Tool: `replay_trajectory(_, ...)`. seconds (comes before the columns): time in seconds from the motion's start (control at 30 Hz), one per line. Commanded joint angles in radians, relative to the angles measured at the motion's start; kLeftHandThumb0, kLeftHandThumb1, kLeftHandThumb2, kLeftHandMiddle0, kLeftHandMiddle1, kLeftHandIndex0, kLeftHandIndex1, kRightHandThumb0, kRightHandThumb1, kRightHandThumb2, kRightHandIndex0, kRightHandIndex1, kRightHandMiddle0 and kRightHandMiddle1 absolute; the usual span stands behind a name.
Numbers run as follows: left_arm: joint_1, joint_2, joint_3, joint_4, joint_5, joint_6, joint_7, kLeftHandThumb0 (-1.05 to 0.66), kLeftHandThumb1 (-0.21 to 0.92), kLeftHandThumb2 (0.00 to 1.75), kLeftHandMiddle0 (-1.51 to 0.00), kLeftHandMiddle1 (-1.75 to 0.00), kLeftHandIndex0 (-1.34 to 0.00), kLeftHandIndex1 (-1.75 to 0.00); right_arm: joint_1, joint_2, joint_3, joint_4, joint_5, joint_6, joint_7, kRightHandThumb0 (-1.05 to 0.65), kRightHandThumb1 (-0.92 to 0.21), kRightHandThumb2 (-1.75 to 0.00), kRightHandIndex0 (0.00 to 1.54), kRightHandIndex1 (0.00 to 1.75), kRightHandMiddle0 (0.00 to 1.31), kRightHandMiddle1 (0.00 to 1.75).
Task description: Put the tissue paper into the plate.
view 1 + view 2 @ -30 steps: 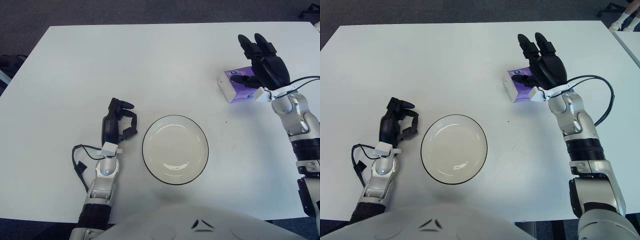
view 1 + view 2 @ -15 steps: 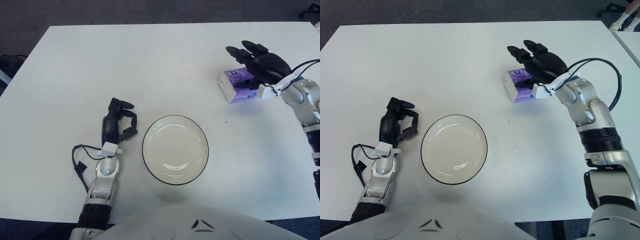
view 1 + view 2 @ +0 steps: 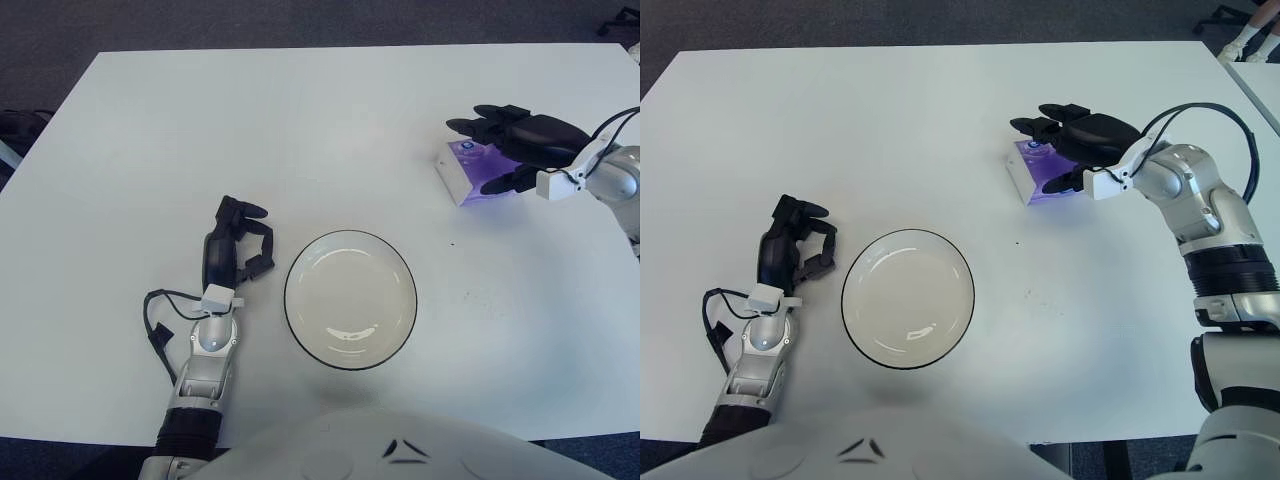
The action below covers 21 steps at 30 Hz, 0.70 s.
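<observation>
The robot's grey torso cut off the near table edge, and the right forearm ran out of the left eye view at its right border. Nearest lay the round white plate with a dark rim (image 3: 350, 299), holding nothing, on the white rectangular table (image 3: 300, 130). Just left of it was the left hand (image 3: 236, 247), black fingers curled loosely inward around nothing, unchanged from a second earlier; whether it touched the table could not be told.

Farther back and to the right sat the small purple-and-white tissue paper pack (image 3: 1038, 169), on the table and well apart from the plate. The right hand (image 3: 1076, 140) was above it, palm down, black fingers (image 3: 1038, 124) stretched flat and apart over the pack's top, thumb beside its near edge. The hand hid most of the pack's upper face, so contact could not be confirmed; no grasp was closed. A second earlier that hand had stood more upright with fingers pointing away; it had since tipped down and turned leftward across the pack, which had not moved.
</observation>
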Motion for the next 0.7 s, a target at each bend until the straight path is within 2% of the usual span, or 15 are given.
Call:
replay_trajectory(0.0,0.078,-0.021,-0.013,0.107,0.003,0.05,-0.017,-0.01,0.49,1.03,-0.62,-1.45,-0.32,-1.75,-0.02,-0.03,0.007,-0.009,0.066,0.006,0.093,-1.05,-0.85,-0.26,0.0,0.0,0.0,0.0)
replay_trajectory(0.27,0.08,-0.02,-0.011,0.102,-0.004,0.049,-0.023,-0.01,0.49,1.02,-0.62,-1.44,-0.32,-1.75,-0.028,-0.068,0.0,-0.062,0.16,0.06,0.277,-1.05,-0.79,-0.24,0.0,0.0,0.0,0.0)
replay_trajectory(0.5,0.078,-0.016,-0.011,0.109,-0.008,0.043,-0.028,-0.01,0.49,1.03,-0.61,-1.46,-0.31,-1.75,-0.042,-0.086,0.004,-0.095,0.191,0.101,0.372,-1.05,-0.77,-0.24,0.0,0.0,0.0,0.0)
replay_trajectory(0.67,0.077,-0.018,-0.011,0.109,-0.01,0.044,-0.029,-0.01,0.49,1.03,-0.61,-1.46,-0.31,-1.75,-0.047,-0.085,0.001,-0.1,0.195,0.107,0.401,-1.05,-0.75,-0.24,0.0,0.0,0.0,0.0)
